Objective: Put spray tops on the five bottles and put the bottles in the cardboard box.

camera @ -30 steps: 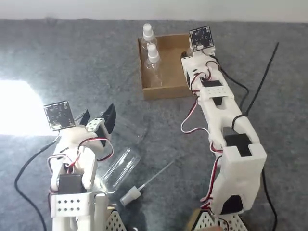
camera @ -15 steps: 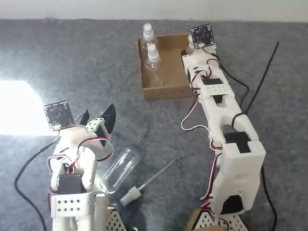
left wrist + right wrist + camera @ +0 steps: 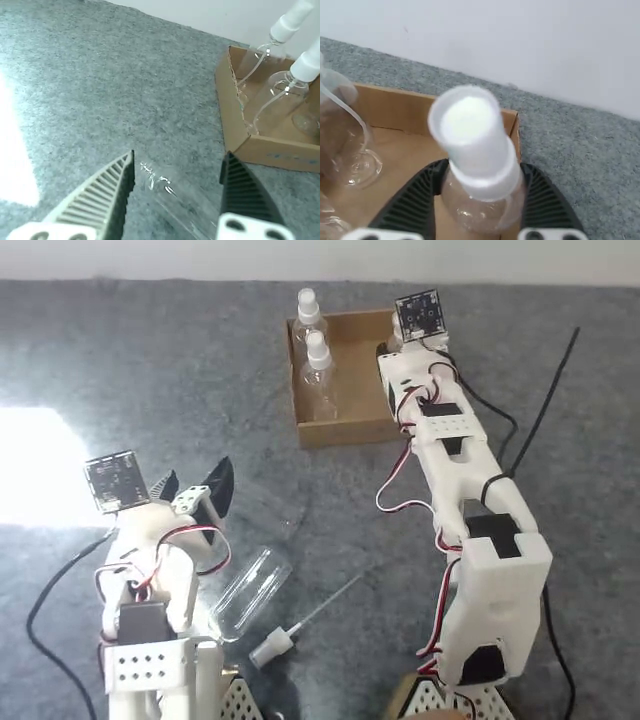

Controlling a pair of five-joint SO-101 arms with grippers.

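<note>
My right gripper (image 3: 479, 200) sits inside the box (image 3: 345, 428), its jaws closed against both sides of a capped bottle (image 3: 475, 170) that stands upright near the box's right wall. From the high view I can't check that grip, because the wrist camera and the arm cover it. The bottle's base is cut off in the right wrist view.

Two bottles (image 3: 318, 370) with tops on stand along the box's left wall, one behind the other. In the left wrist view their tops run off the edge.

My left gripper (image 3: 179, 157) is partly open with nothing in it, low over the table (image 3: 150, 360). An open bottle (image 3: 250, 585) lies on its side under it. Between the jaws the clear plastic shows only as faint glints, so I can't trace its outline there. From above, its near end shows to the right of the left gripper. A loose spray top (image 3: 272, 646) lies just beside it, its thin tube pointing toward the right arm.
</note>
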